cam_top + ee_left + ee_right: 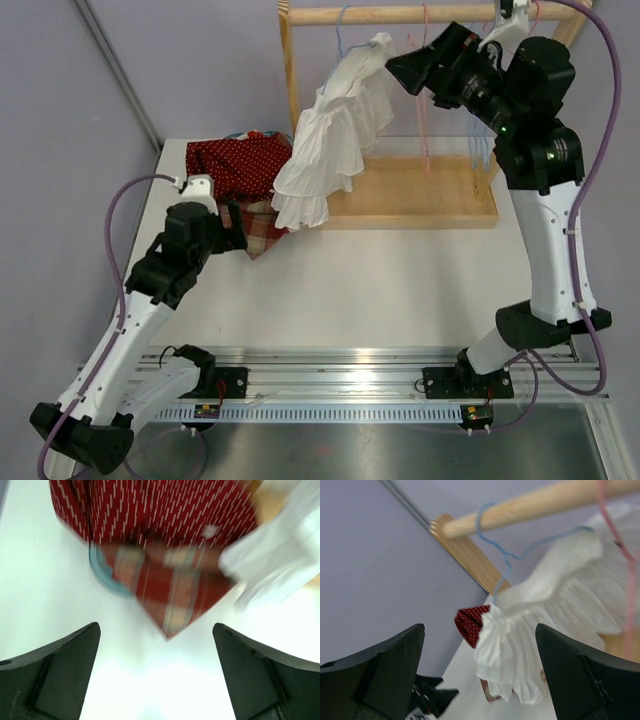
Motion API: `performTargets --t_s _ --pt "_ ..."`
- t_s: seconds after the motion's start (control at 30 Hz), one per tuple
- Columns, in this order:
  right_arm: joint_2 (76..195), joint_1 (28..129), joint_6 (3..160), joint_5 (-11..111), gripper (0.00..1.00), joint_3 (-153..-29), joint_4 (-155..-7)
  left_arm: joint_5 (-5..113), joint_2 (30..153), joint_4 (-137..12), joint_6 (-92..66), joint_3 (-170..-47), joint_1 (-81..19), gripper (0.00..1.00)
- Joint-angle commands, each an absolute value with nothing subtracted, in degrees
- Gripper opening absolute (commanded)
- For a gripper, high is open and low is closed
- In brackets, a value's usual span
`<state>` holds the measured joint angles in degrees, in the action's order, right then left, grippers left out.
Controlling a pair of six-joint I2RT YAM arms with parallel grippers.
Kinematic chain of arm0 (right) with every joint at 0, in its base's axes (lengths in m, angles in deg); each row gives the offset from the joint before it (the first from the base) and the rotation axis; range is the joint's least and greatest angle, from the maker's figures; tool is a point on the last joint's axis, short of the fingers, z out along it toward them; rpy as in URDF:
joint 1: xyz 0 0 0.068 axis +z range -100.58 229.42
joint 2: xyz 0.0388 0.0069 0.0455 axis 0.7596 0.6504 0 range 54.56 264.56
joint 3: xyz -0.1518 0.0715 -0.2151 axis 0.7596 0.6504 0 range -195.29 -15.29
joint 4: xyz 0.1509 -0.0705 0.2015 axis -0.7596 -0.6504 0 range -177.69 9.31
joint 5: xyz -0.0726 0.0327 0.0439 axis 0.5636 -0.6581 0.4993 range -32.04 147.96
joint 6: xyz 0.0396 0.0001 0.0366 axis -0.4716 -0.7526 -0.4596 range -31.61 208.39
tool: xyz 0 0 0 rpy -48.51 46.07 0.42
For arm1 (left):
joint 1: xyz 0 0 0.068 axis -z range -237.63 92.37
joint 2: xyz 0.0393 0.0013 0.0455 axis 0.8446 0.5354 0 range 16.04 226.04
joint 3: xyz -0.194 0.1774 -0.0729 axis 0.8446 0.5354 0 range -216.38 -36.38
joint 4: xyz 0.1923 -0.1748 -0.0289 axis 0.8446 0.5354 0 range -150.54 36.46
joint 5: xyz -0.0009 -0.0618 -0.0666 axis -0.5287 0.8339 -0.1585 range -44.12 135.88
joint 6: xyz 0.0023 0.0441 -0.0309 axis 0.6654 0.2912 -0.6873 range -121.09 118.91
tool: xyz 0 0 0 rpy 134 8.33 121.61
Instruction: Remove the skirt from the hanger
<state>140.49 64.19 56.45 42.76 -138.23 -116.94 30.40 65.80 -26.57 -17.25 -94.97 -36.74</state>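
Skirt (pixel 335 140) hangs on blue hanger (pixel 510 556) from rail (pixel 400 14), not yet off. Right claw (pixel 408 68) wide open, empty, up beside waistband, placed to grab. Left claw (pixel 157 672) wide open, empty, near red clothes (pixel 235 165).

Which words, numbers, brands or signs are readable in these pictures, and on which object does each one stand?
No text is readable in any view.
White tag on the red patterned garment: blurred, unreadable.
Small coloured labels near the arm bases: too small to read.
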Motion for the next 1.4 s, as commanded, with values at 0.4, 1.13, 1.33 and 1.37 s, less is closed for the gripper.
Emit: performTargets --t_s 0.4,1.13,1.33,1.37 --pt "165.8 73.3 58.0 45.4 0.95 -163.2 -114.8 30.6 62.1 -21.8 -17.8 -87.4 -35.0 0.99" --pt "173.1 78.3 55.9 53.7 0.09 -164.0 -107.8 34.6 62.4 -23.4 -16.6 -87.3 -34.9 0.99" --pt "172.4 78.3 56.6 53.0 0.0 -166.2 -109.2 33.7 62.4 -23.4 -16.5 -87.4 -34.2 0.99" --pt "172.2 78.3 56.8 52.8 0.0 -167.8 -110.2 33.6 62.4 -23.5 -16.4 -87.3 -34.2 0.99"
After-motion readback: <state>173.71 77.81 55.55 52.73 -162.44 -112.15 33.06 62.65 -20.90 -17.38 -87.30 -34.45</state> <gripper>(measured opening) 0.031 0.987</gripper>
